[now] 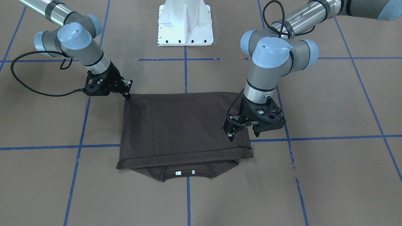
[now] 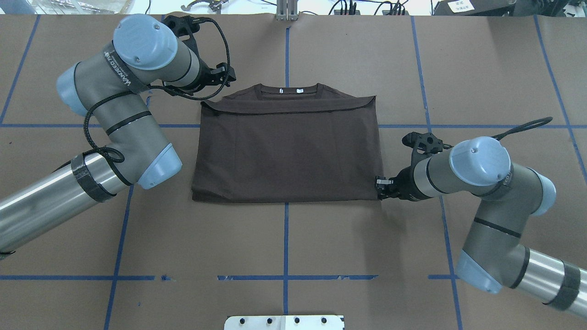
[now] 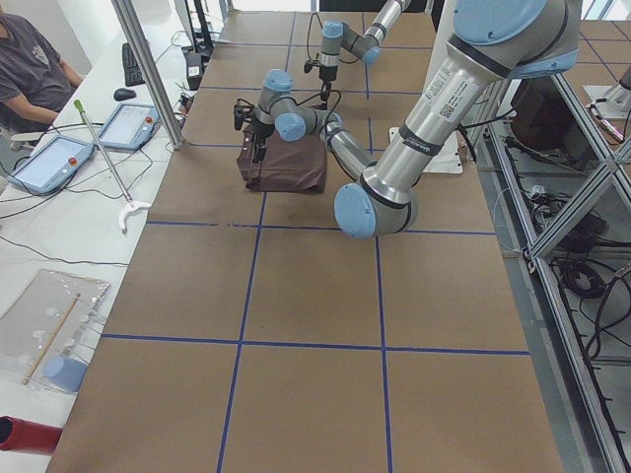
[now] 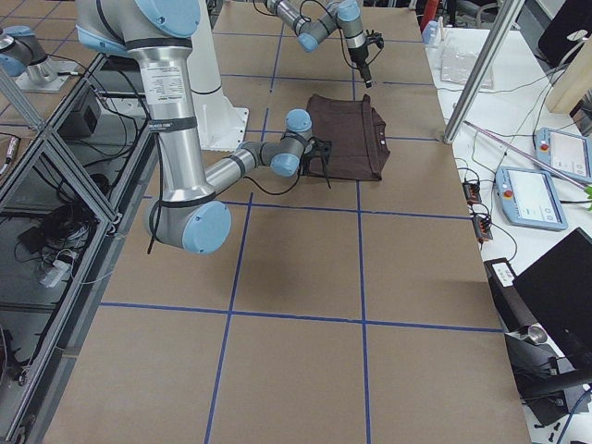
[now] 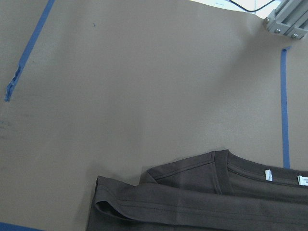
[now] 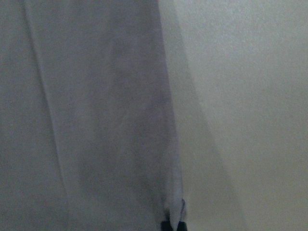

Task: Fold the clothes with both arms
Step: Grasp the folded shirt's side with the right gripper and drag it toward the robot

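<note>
The T-shirt (image 2: 286,151) is lying folded on the bench (image 2: 481,68), long axis running side to side, collar (image 2: 288,90) away from the robot; the right end effector (image 2: 379,189) is pinching its near right corner, jaws narrow on cloth; the left end effector (image 2: 229,76) is hovering spread and empty by the far left corner.

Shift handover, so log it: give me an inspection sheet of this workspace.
Surface: brown table, blue tape grid.
Job's things: shirt folded flat, collar and tag showing at the far edge.
Clutter: nothing seen.
Tools: right tool shut on shirt's near corner; left tool open, raised near the collar-end corner.
Cables: left cable and right cable loop at the wrists.
Surroundings: white pedestal; person seated at side bench with tablets.
</note>
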Tool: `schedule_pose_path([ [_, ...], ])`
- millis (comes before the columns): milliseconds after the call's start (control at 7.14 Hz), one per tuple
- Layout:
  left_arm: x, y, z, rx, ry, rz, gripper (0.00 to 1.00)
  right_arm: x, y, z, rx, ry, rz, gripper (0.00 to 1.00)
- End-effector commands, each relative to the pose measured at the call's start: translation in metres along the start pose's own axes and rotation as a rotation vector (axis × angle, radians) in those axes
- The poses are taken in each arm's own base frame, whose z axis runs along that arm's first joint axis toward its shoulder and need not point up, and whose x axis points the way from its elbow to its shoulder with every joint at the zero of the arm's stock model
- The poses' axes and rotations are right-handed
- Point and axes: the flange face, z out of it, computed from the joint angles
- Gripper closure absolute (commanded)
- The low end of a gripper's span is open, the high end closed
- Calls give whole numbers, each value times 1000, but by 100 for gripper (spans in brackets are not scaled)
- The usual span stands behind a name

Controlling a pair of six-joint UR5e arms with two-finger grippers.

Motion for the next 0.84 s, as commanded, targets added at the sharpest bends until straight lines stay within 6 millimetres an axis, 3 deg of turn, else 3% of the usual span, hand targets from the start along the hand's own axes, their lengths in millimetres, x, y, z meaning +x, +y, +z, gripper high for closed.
schedule_pose_path([
  [0, 0, 0, 0, 2, 2, -1, 0, 34, 73, -30, -89, 10, -54, 100],
  [420, 8, 6, -11, 1, 27, -4, 0, 91, 182, -55, -287, 109, -145, 100],
  [560, 6, 7, -12, 1, 27, -8, 0, 109, 199, -63, -327, 146, -162, 100],
  [700, 9, 9, -17, 0, 39, -10, 0, 105, 204, -71, -357, 133, -161, 42],
])
